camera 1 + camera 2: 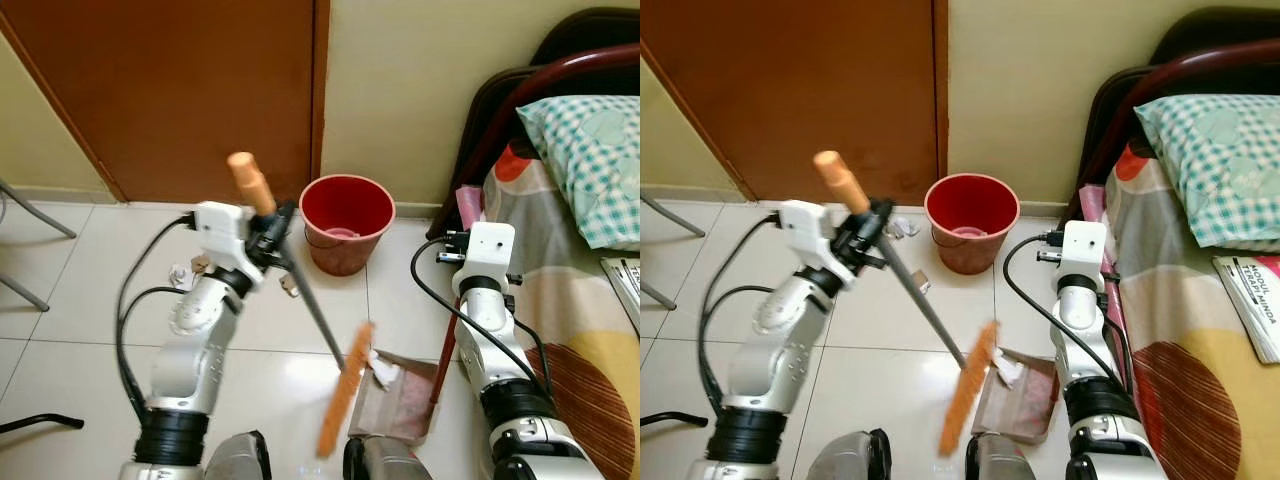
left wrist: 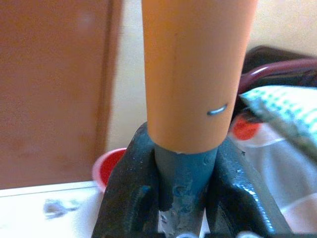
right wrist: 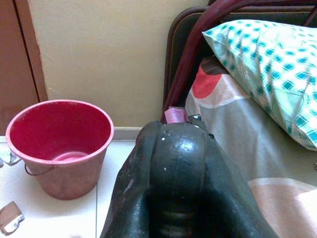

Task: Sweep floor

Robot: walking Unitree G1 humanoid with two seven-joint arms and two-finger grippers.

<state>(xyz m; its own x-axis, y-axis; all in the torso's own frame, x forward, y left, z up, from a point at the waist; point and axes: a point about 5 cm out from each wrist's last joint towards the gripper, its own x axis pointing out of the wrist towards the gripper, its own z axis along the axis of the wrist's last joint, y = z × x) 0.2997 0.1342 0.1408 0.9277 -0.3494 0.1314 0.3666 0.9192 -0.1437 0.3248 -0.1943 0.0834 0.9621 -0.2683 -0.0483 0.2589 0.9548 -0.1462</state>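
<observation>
Here the broom (image 1: 300,290) slants over the tiled floor (image 1: 80,290), its orange bristle head (image 1: 343,390) beside the dustpan (image 1: 400,400), the left gripper (image 1: 272,236) clamped on the dark shaft just under the orange grip. Light and stiff, it probably handles best held there. The right gripper (image 3: 173,163) is closed on the dustpan's upright handle, with the red bucket (image 1: 347,222) farther off by the wall.

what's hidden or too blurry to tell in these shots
- Broom head: motion-blurred in both eye views, bristles unreadable.
- Right gripper: in the right wrist view its fingers close on something whose top is dark and rounded; the grasp itself is hidden.
- Dustpan: contents unclear, partly behind the broom head.
- Bucket: what lies at its bottom is unclear.
</observation>
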